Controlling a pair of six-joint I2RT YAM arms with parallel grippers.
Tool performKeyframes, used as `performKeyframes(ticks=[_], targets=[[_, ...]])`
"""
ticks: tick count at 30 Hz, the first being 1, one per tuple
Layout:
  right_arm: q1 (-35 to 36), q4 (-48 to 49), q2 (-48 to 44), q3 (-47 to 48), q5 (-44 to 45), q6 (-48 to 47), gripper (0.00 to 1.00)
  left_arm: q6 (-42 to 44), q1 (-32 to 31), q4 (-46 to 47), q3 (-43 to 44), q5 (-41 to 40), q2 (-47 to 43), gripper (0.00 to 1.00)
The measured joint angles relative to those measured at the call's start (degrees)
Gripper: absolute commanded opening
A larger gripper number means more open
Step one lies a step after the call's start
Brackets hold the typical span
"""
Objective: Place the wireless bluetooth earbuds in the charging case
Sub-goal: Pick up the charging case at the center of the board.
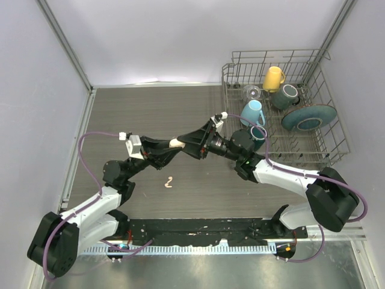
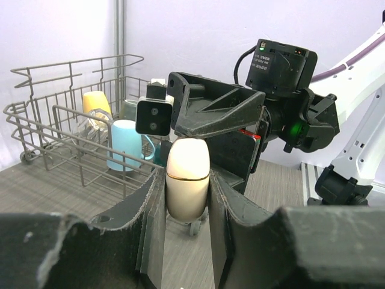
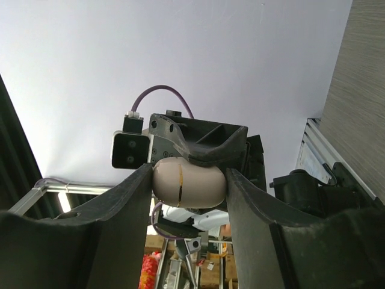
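Top view looks down over the worktop; both wrist views face each other closely, sharing the charging case.

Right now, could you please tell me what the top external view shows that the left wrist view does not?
Only the top external view shows two cream earbuds lying on the table, apart from both arms, and the plate in the dish rack. Only the left wrist view shows the seam around the charging case. Both show the case between the left gripper and the right gripper, plus the rack, the yellow mug and the blue mug.
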Motion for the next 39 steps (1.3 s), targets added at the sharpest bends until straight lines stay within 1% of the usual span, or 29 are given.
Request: performKeyframes(ticks=[6, 7, 9, 10, 13, 14, 16, 17, 20, 23, 27, 36, 39], targets=[[0.2, 2.2, 0.8, 0.0, 0.4, 1.1, 0.03, -0.4, 0.0, 1.2, 0.0, -0.6, 0.1, 0.20], [0.2, 2.4, 0.9, 0.0, 0.4, 1.2, 0.03, -0.5, 0.1, 1.3, 0.0, -0.6, 0.1, 0.11], [0.2, 2.4, 0.9, 0.0, 0.4, 1.2, 0.04, -0.5, 0.2, 1.3, 0.0, -0.5, 0.2, 0.01], [0.2, 2.4, 0.9, 0.0, 0.4, 1.2, 0.05, -0.4, 0.2, 1.2, 0.0, -0.4, 0.2, 0.00], [0.2, 2.1, 0.9, 0.1, 0.4, 0.9, 0.23, -0.3, 0.3, 1.2, 0.0, -0.2, 0.3, 0.00], [0.2, 1.7, 0.9, 0.2, 0.4, 0.4, 0.36, -0.2, 0.3, 1.2, 0.0, -0.1, 0.4, 0.00], [0.2, 0.3, 0.9, 0.6, 0.9, -0.7, 0.44, 0.2, 0.3, 1.0, 0.0, -0.1, 0.6, 0.00], [0.2, -1.2, 0.6, 1.1, 1.1, -1.6, 0.52, 0.5, 0.4, 0.8, -0.1, -0.1, 0.8, 0.00], [0.2, -8.9, -0.9, 3.8, 2.1, -6.8, 0.63, 0.9, 0.4, 0.6, -0.2, -0.3, 1.0, 0.00], [1.1, -18.9, -3.6, 7.0, 3.4, -14.0, 0.67, 1.5, 0.3, 0.7, -0.5, -1.0, 0.9, 0.00], [2.0, -29.0, -6.9, 9.4, 5.2, -21.7, 0.68, 2.9, 0.2, 3.4, -2.8, -1.9, 0.8, 0.00], [2.2, -39.1, -9.7, 10.4, 9.1, -31.7, 0.68, 3.0, -0.1, 4.7, -6.5, -4.5, 0.9, 0.00], [3.7, -46.4, -10.7, 13.1, 13.2, -37.2, 0.67, 3.1, -0.2, 5.0, -7.5, -4.2, 0.8, 0.00]])
